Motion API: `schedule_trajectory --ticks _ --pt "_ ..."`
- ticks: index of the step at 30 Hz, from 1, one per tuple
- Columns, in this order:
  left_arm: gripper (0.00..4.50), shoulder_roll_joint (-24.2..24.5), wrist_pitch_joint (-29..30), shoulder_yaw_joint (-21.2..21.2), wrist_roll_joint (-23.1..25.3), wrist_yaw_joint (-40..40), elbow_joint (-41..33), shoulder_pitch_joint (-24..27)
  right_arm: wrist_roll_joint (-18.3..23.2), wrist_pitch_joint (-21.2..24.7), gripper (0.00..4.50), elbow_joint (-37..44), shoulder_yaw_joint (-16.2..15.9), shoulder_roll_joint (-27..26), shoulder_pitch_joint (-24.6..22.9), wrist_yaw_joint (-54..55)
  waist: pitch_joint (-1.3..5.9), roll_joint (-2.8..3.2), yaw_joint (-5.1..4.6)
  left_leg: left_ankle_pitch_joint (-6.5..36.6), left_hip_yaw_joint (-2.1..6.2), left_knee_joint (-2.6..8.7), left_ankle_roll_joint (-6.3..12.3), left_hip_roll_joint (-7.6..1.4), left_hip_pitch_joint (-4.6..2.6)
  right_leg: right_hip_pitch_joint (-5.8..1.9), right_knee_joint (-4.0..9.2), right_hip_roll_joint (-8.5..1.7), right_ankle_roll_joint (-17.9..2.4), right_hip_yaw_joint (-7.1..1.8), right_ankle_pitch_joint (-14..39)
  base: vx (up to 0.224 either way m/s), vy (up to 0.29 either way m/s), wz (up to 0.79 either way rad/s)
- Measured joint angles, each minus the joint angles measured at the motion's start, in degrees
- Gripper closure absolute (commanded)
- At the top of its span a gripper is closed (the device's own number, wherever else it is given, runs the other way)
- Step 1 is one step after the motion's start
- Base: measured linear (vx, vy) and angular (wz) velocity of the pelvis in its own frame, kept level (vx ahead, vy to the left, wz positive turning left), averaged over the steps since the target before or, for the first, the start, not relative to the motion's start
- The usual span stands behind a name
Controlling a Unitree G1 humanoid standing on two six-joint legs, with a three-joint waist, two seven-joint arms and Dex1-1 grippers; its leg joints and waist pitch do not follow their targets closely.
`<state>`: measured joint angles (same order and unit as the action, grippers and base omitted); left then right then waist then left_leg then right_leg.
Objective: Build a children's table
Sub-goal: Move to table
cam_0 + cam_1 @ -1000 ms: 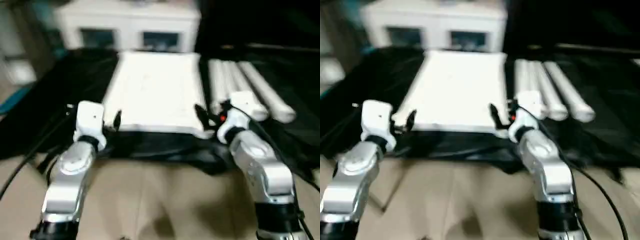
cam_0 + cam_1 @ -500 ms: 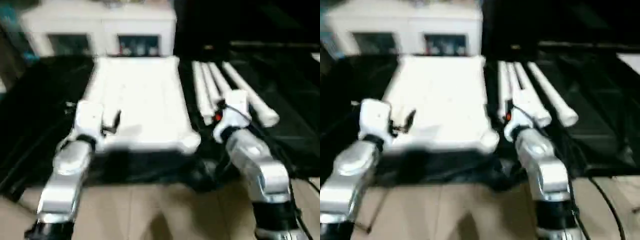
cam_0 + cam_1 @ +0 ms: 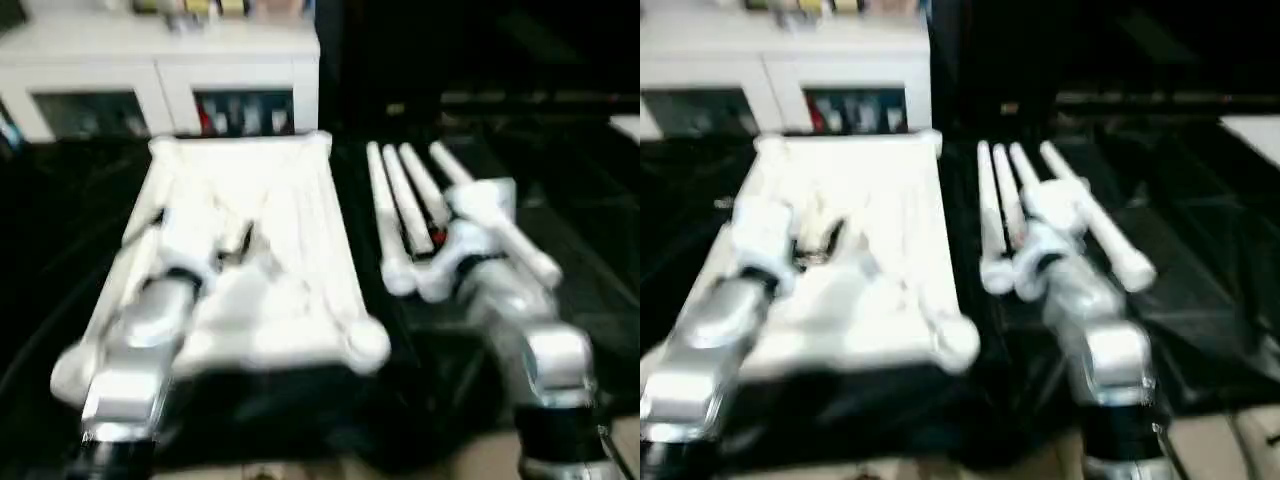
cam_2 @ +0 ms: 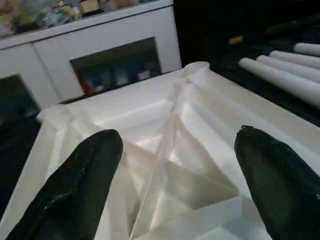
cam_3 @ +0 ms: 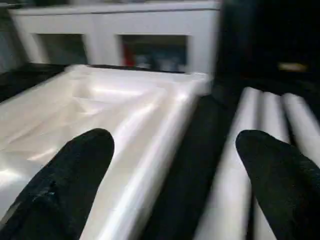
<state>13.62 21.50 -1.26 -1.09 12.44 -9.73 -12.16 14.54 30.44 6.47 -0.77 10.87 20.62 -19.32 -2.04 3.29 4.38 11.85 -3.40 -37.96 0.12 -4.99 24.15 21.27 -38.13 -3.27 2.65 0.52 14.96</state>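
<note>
Bare black strip (image 3: 360, 230) between tabletop (image 3: 290, 200) and legs (image 3: 405, 200), cabinet (image 3: 160, 70) behind.

white glass-door cabinet (image 3: 160, 75) behind black sheet (image 3: 560, 300)

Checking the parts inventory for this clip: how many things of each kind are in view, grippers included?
Tabletop: 1
Legs: 4, as far as the blur lets me tell
Cabinet: 1
Grippers: 2, left gripper and right gripper, both open
Total: 8
</note>
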Motion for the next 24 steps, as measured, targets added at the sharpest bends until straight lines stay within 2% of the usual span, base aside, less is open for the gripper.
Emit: schedule_trajectory --ticks 1,3,5,6,7,9,11,14,18,23,24 --pt "0.37 0.2 -0.9 0.0 -0.4 0.6 0.2 0.0 0.5 -0.1 0.10 0.3 -0.2 1.3 0.0 -1.8 0.00 -0.23 0.11 0.0 0.08 0.11 -0.14 0.57 -0.04 0.60 0.76 -0.79 1.1 -0.69 -0.6 -0.064 0.056 -0.08" --pt "0.37 0.6 -2.4 -0.3 -1.0 1.2 0.7 -0.1 0.8 -0.4 0.10 0.3 -0.1 3.0 -0.1 -4.1 -0.01 -0.62 0.48 -0.5 -0.35 1.14 -0.80 0.62 0.04 0.81 0.57 -1.10 0.8 -0.76 -0.9 0.000 0.000 0.00" --pt "0.37 0.5 -5.2 -1.2 -2.9 2.2 3.0 -1.1 0.8 -0.8 0.10 0.2 -0.2 4.2 -0.1 -5.9 -0.20 -0.89 0.64 -0.7 -1.22 1.86 -1.07 -0.22 -0.10 0.85 1.08 -1.09 0.2 -0.29 -1.3 -0.039 -0.020 0.01" --pt "0.37 1.3 -7.3 -3.0 -4.3 3.5 5.4 -2.7 0.7 -1.4 0.10 0.0 -0.5 5.0 0.2 -7.2 -0.33 -1.09 0.66 -0.9 -1.99 1.99 -1.40 -1.05 -0.09 0.80 1.27 -1.11 -0.3 0.25 -1.6 -0.078 -0.041 0.02" --pt "0.37 2.3 -8.2 -4.4 -4.8 4.0 6.5 -3.5 0.7 -1.9 0.10 0.0 -0.8 5.4 0.5 -7.7 -0.35 -1.24 0.62 -0.9 -2.39 1.99 -1.52 -1.45 -0.15 0.77 1.27 -1.06 -0.5 0.41 -1.7 -0.088 -0.034 0.03" --pt "0.37 5.2 -10.5 -5.8 -5.1 6.6 8.9 -4.5 0.7 -2.8 0.10 -1.1 -0.9 5.8 2.0 -8.8 -0.39 -1.32 0.55 -1.0 -3.14 2.04 -1.61 -1.98 -0.53 0.62 1.23 -1.06 -0.8 0.45 -2.0 -0.041 -0.010 -0.01" --pt "0.37 7.8 -12.2 -5.7 -6.9 13.1 10.8 -5.1 0.6 -4.3 0.10 -3.2 -0.8 6.6 3.9 -9.9 -0.50 -1.51 0.72 -1.0 -3.72 2.24 -1.62 -2.20 -1.04 0.44 1.22 -1.20 -0.8 0.35 -2.0 -0.093 -0.009 -0.04" --pt "0.37 11.8 -14.4 -1.8 -8.3 23.3 12.4 -5.3 0.6 -5.6 0.10 -5.6 -1.1 8.6 5.5 -12.9 -0.62 -1.78 0.92 -1.0 -4.14 2.35 -1.63 -2.53 -1.11 0.61 1.28 -1.20 -0.6 0.36 -1.8 -0.047 -0.004 0.00" --pt "0.37 17.5 -15.1 4.2 -8.2 36.2 15.1 -5.7 0.7 -6.1 0.10 -7.2 -2.6 13.6 6.3 -21.1 -0.62 -1.80 0.78 -1.0 -4.75 2.40 -1.64 -2.72 -1.09 0.63 1.27 -1.31 -1.0 0.26 -2.1 0.000 0.000 0.00" --pt "0.37 22.0 -13.9 10.4 -7.5 47.8 16.3 -6.4 1.6 -6.1 0.10 -6.9 -7.0 20.2 5.8 -33.1 -0.61 -1.82 0.75 -1.0 -5.06 2.39 -1.65 -2.96 -1.19 0.73 1.19 -1.33 -1.2 0.30 -2.3 0.000 0.000 0.00" --pt "0.66 22.3 -13.3 10.9 -7.6 49.6 16.3 -6.5 1.6 -6.1 0.00 -6.8 -7.3 21.0 5.7 -34.7 -0.61 -1.81 0.75 -1.0 -5.13 2.39 -1.65 -3.01 -1.21 0.76 1.15 -1.33 -1.4 0.31 -2.5 0.000 0.000 0.00"
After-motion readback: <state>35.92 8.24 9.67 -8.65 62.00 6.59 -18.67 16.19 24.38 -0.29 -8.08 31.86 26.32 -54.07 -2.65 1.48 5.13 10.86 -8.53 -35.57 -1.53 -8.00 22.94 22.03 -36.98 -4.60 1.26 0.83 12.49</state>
